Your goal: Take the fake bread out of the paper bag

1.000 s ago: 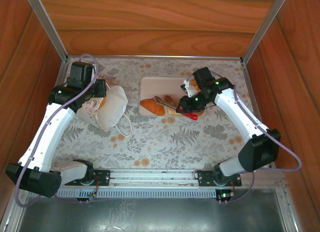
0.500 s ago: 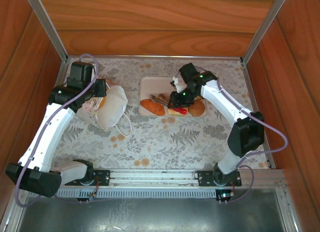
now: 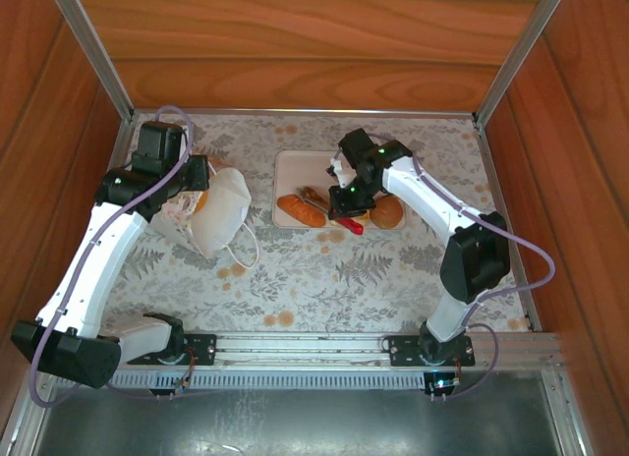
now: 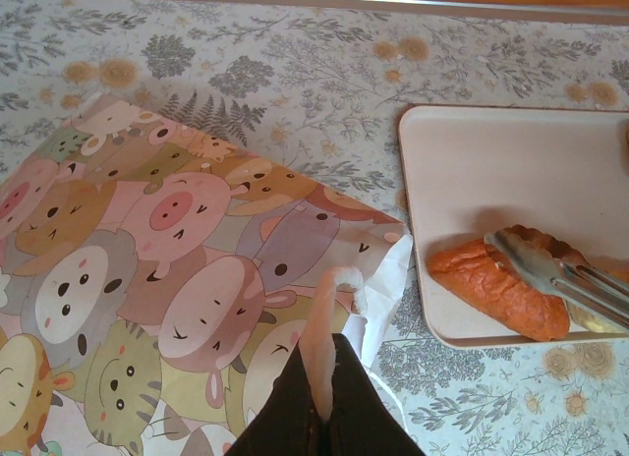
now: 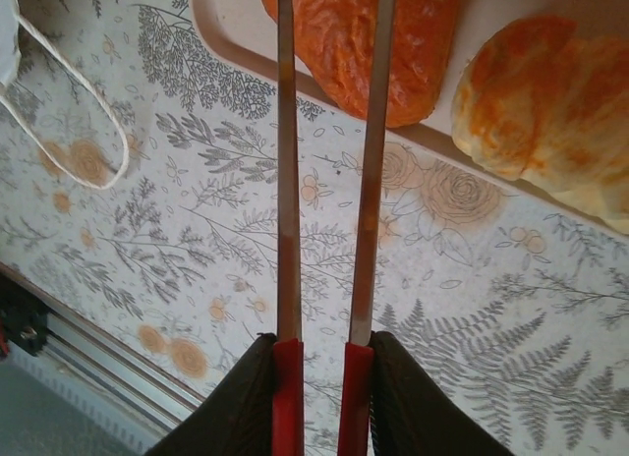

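Swung leftward over the tray, my right end effector clamps tongs, fake bread just past their tips. Left end effector pinches the paper bag shut; I'd enter its mouth, possibly still stocked, low.

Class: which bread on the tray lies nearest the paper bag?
The oblong orange loaf at the tray's left end; the round roll sits at its right.

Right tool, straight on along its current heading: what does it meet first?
The tongs held in the right tool lead. Their blades lie over the orange loaf on the tray, so that loaf probably comes first. Height above it is unclear.
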`<state>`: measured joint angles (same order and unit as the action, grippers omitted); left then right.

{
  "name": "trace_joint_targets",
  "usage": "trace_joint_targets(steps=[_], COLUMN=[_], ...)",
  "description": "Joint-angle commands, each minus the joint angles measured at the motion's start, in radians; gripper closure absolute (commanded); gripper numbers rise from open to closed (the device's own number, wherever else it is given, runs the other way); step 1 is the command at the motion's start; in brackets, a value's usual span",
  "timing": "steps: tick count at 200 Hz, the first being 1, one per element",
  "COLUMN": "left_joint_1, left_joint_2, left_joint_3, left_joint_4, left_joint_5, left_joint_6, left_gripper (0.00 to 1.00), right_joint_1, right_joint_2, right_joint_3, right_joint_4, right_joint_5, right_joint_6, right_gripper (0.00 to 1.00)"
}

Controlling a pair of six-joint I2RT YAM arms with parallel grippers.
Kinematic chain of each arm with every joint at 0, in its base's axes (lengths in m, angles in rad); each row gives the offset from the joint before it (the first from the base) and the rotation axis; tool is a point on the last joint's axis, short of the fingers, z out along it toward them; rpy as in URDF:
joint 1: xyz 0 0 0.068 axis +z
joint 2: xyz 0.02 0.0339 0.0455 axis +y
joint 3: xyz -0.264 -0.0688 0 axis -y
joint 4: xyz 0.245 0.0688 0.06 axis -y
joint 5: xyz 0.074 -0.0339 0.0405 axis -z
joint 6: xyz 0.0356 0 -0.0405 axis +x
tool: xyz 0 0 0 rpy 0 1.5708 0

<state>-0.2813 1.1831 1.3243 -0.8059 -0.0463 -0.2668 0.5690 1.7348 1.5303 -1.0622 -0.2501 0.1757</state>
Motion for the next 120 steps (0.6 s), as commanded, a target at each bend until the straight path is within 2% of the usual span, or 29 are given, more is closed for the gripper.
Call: trace_joint_targets(steps=[1, 52, 120], left_joint_1=[0.009, 0.009, 0.009], left_joint_2=[-0.020, -0.028, -0.023], left_joint_3=[-0.011, -0.008, -0.002], left_joint_4=[0.014, 0.014, 0.014], left_joint_5=[0.008, 0.005, 0.007], left_joint_6=[-0.011, -0.015, -0.014], left_gripper=[1.00, 1.00, 1.00], right_joint_1=[-0.012, -0.015, -0.021], right_joint_2=[-0.032, -0.014, -0.004], right_joint_3=[0.042, 0.060, 0.065], right_joint_4=[-0.059, -0.088, -0.049], right_joint_5=[0.028, -0.044, -0.048], right_joint_6=[-0.085, -0.197, -0.174], right_gripper=[0.73, 0.70, 0.61])
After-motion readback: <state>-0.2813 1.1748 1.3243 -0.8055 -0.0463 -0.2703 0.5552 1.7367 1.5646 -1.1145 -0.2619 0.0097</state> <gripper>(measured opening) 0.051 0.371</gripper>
